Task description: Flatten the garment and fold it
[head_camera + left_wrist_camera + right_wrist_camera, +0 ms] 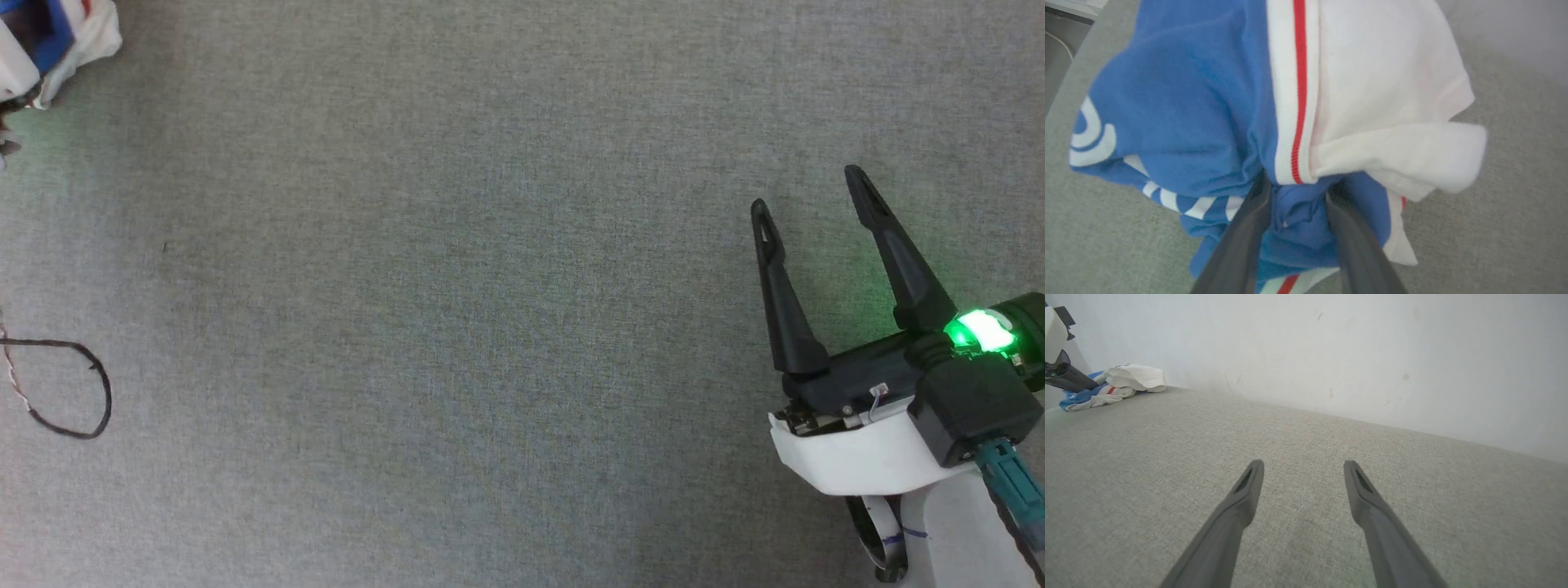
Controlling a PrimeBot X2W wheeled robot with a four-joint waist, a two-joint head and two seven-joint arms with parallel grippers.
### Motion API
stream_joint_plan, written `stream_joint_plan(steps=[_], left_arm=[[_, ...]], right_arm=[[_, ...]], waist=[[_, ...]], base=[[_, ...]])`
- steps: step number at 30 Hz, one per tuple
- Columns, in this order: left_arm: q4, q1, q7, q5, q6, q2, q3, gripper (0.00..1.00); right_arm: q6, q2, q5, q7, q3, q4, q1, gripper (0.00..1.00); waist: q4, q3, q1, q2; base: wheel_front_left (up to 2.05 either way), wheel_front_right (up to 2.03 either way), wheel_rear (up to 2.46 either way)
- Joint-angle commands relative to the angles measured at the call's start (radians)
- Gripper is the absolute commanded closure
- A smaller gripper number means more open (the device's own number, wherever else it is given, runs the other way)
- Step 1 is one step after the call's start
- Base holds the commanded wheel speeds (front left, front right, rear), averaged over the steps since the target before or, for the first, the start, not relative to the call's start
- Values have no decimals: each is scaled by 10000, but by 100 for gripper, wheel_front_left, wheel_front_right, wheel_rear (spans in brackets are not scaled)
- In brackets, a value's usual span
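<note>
The garment [1200,102] is a crumpled heap of blue jersey with a white sleeve and red-and-white trim. It lies at the far left corner of the grey cloth surface [490,286], and part of it shows as garment [82,33] in the head view. My left gripper [1298,183] is pushed into the heap. Its two fingers stand apart with a bunch of blue cloth between them, and their tips are hidden under the trim. In the right wrist view the garment [1133,377] lies against the wall. My right gripper [808,192] hovers open and empty at the right, also seen as right gripper [1303,465].
A black cable loop [73,392] lies on the surface at the left edge. A white wall [1331,347] bounds the far side of the surface. The surface's rounded edge [1065,81] runs just left of the heap.
</note>
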Motion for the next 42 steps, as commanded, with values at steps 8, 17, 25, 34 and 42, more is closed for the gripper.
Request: stream_joint_plan(steps=[8,17,25,34,42], left_arm=[[-189,792,-357,-1023,-70,101,-687,100],[262,792,-3849,-1023,-70,295,-621,100],[395,933,-6910,-624,-71,-120,-845,100],[-962,2332,-7654,-745,-71,-619,-1305,100],[-3259,4438,-7714,-455,88,-1043,-1579,100]], right_arm=[[-9,20,-10,-74,-59,274,-206,0],[-9,27,277,-249,-110,1013,11,0],[-9,28,631,-378,-361,1774,407,0],[-9,29,1226,-506,-630,2677,825,0],[-9,29,1454,-539,-1078,2997,1203,0]], waist=[[159,-511,2,0],[374,-2135,2,0],[663,-3851,2,0],[528,-5604,2,0],[57,-6556,2,0]], base=[[0,0,0],[0,0,0],[0,0,0],[0,0,0],[0,0,0]])
